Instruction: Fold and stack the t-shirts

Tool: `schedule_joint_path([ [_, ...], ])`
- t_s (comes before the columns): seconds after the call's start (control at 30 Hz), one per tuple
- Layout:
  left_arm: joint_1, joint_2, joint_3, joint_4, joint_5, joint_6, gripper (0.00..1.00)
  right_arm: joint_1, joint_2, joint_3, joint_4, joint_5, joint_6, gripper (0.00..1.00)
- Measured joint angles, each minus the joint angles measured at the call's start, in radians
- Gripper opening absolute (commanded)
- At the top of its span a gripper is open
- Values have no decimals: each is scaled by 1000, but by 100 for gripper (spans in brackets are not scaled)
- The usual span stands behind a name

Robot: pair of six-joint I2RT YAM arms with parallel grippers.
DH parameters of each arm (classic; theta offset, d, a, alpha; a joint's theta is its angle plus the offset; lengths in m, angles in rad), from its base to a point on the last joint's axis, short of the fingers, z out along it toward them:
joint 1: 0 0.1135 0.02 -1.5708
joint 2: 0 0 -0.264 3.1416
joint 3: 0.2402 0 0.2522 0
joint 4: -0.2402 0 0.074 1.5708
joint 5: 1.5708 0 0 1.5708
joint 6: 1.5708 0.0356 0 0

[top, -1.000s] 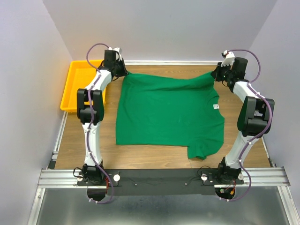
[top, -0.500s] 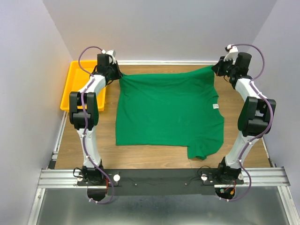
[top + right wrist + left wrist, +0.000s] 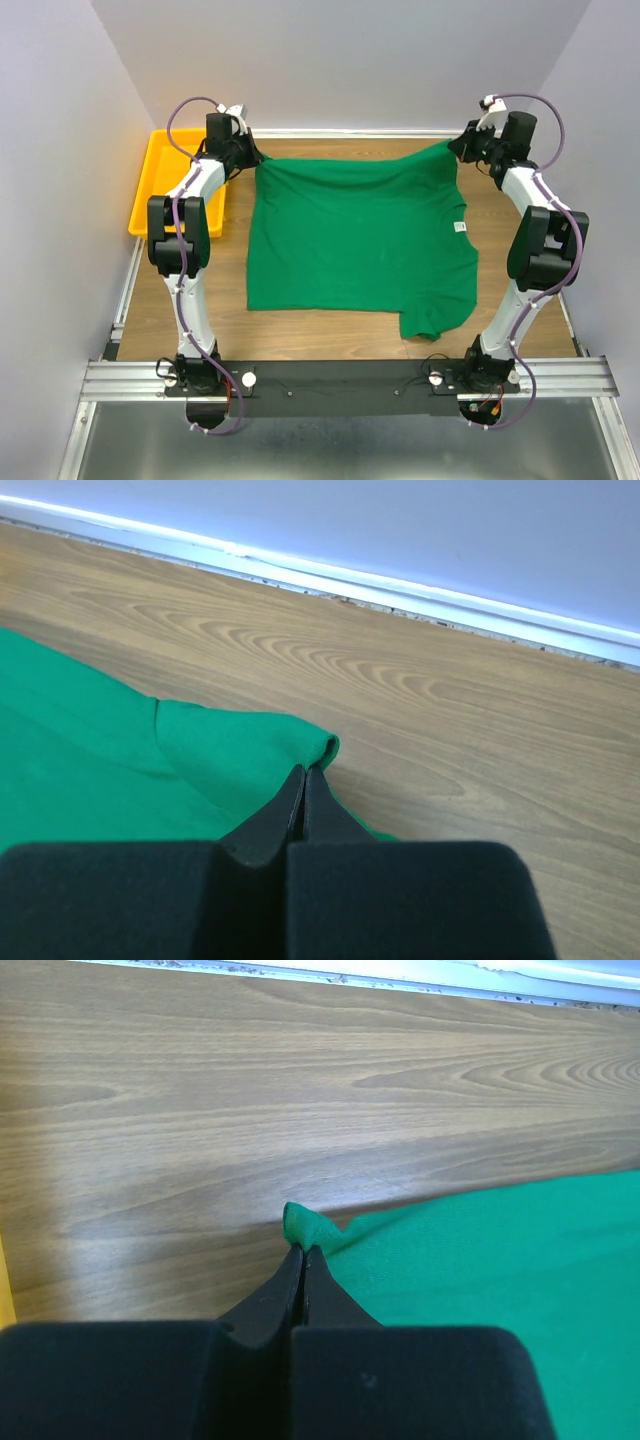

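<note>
Green t-shirt (image 3: 360,235), corners pinched by left pincer (image 3: 303,1252) and right pincer (image 3: 304,770).

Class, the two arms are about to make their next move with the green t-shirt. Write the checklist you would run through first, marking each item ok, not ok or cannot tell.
1. Left gripper shut on the t-shirt at its far left corner: ok.
2. Right gripper shut on the far right corner: ok.
3. Both corners raised to equal height: cannot tell.
4. Rest of the cloth lying flat on the table: ok.
5. Yellow tray apart from the cloth: ok.
6. Near sleeve tucked in: not ok, it sticks out toward the arms' bases.
</note>
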Motion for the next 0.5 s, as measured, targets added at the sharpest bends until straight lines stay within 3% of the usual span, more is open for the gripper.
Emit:
schedule_joint_path([
  [0.5, 0, -40, -154, 45, 15, 5, 0, -5, -25, -108, -3, 3, -16, 1],
])
